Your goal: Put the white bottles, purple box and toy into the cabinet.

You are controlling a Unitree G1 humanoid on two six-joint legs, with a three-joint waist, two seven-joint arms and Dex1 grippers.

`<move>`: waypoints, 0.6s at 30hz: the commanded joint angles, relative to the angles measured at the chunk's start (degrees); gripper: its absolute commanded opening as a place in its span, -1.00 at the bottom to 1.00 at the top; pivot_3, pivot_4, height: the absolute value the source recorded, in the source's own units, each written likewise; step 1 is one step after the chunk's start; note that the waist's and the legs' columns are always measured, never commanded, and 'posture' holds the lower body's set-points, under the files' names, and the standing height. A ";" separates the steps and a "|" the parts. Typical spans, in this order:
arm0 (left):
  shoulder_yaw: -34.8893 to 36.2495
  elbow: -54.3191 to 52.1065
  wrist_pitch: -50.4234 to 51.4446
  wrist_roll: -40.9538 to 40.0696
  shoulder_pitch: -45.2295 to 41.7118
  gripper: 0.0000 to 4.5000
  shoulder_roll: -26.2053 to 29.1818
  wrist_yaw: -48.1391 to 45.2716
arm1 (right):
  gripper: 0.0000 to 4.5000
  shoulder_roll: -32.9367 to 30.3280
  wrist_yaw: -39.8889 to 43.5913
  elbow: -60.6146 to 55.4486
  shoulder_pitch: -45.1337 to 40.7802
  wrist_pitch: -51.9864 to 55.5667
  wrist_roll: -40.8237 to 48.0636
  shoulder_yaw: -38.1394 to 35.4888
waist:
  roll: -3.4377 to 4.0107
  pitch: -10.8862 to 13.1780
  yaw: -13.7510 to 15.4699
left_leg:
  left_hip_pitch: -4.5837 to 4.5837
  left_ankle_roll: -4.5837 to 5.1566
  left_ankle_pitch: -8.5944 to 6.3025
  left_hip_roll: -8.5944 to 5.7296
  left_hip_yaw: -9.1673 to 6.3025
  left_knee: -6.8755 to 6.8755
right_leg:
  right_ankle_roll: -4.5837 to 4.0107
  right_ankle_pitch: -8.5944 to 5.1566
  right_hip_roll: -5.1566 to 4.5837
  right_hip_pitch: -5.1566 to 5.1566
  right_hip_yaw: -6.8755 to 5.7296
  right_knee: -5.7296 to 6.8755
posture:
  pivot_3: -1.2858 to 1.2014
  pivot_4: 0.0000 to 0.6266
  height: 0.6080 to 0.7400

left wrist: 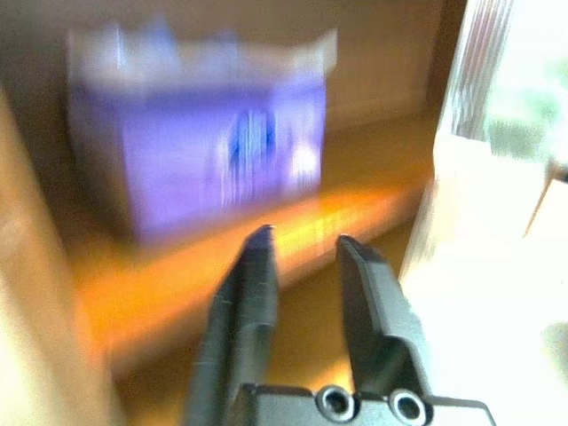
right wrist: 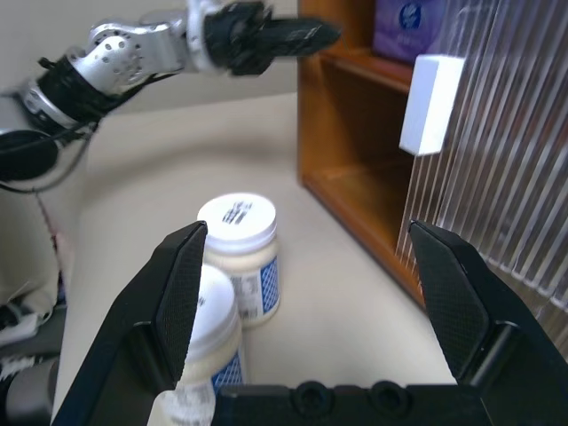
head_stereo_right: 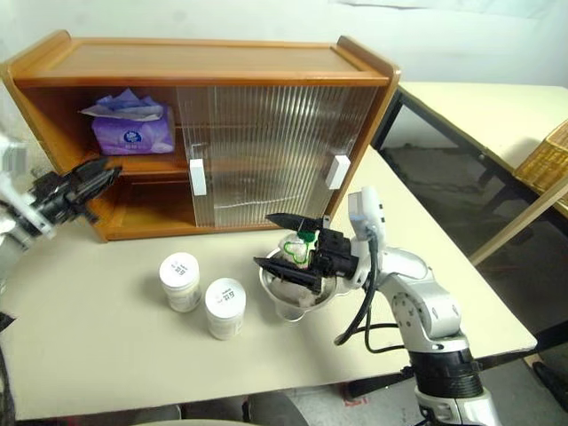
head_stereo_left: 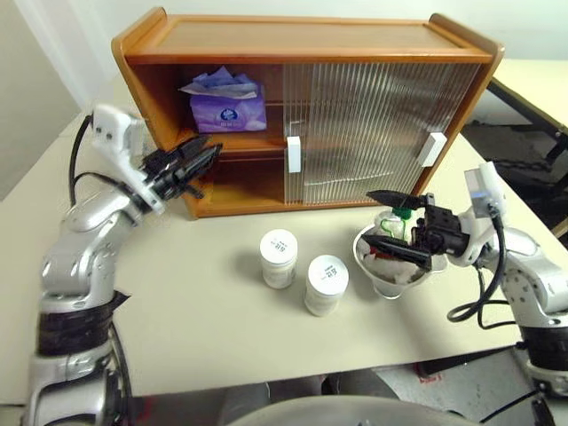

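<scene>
The cabinet [head_stereo_left: 302,40] stands at the back of the table, its ribbed doors slid right and its left bays uncovered. On the upper shelf sits the purple box [head_stereo_left: 226,105], blurred in the left wrist view [left wrist: 213,155]. My left gripper [head_stereo_left: 202,160] hovers just outside that left bay, open and holding nothing. Two white bottles [head_stereo_left: 279,257] [head_stereo_left: 327,284] stand side by side mid-table. The toy [head_stereo_left: 392,229] lies in a white bowl [head_stereo_left: 390,277]. My right gripper [head_stereo_left: 373,222] is wide open above the bowl, with no toy between its fingers.
A second table [head_stereo_right: 479,106] stands to the right across a dark gap, with a wicker basket [head_stereo_right: 546,164] beyond. The sliding doors' white handles [head_stereo_left: 294,153] jut out toward the front. Bare tabletop lies in front of the bottles.
</scene>
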 commanded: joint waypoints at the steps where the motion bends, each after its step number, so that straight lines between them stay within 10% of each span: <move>1: -1.68 -1.52 -3.93 2.17 5.74 0.19 3.16 -6.39 | 1.00 -1.65 2.19 0.54 0.43 -1.02 -1.13 0.23 | -0.02 -0.01 0.18 | 0.00 0.04 -0.03 0.00 -0.03 0.02 | -0.05 -0.03 0.00 -0.18 -0.02 0.00 | -0.04 -1.00 1.00; 6: -6.63 -1.59 -10.51 5.44 14.63 0.99 4.50 -13.33 | 1.00 -1.50 2.66 0.06 0.10 -0.63 -1.35 1.25 | 0.14 -0.11 0.32 | 0.02 0.57 -0.33 -0.01 -0.20 0.08 | -0.81 -0.31 -0.02 -0.20 -0.11 0.02 | -0.03 -1.00 1.00; 18: -21.17 1.70 -16.55 15.39 15.89 0.99 2.72 -15.80 | 1.00 -2.10 2.27 -1.55 -1.12 1.12 -0.85 2.02 | 0.53 -0.35 0.31 | 0.01 0.53 -0.31 0.00 -0.20 0.13 | -1.06 -0.20 0.00 -0.22 -0.23 0.08 | -0.03 -1.00 1.00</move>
